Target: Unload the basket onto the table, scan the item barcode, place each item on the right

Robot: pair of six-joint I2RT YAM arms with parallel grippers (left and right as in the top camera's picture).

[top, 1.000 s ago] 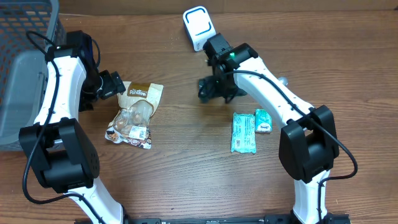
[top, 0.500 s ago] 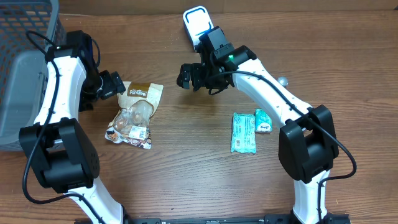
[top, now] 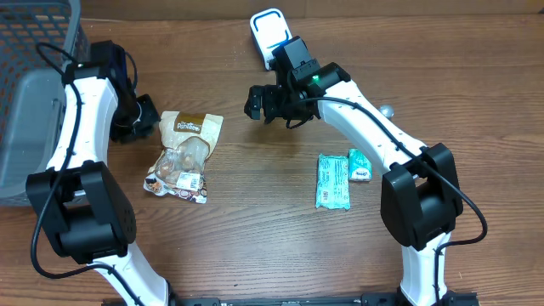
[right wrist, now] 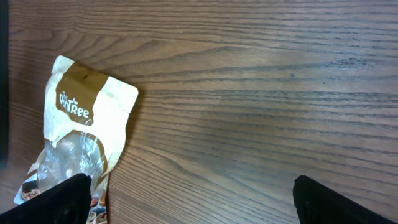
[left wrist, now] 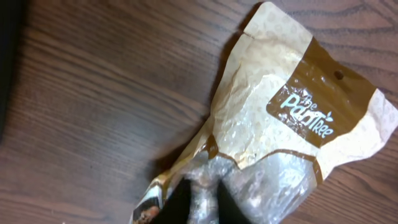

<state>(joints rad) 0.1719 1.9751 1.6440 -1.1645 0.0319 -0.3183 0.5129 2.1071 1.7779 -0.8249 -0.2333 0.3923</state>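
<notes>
Snack bag (top: 185,157): tan-and-brown crinkly plastic pouch with a clear window, lying flat on the wooden table (top: 255,242) by the left arm.
Handling: likely light, floppy and slick; the contents may crush.
Hold: the flat sealed edge looks safest.
Left gripper (left wrist: 202,202): fingers nearly together, closing above the table, holding nothing.
Right gripper (right wrist: 198,200): spread wide, empty.

On my overhead feed the wood-grain counter (top: 255,246) carries a brown-and-cream snack pouch (top: 183,157) left of centre, a large teal packet (top: 334,180) touching a small teal packet (top: 359,164) at right, a white scanner (top: 270,36) at the far edge, and a grey basket (top: 21,136) at far left.
</notes>
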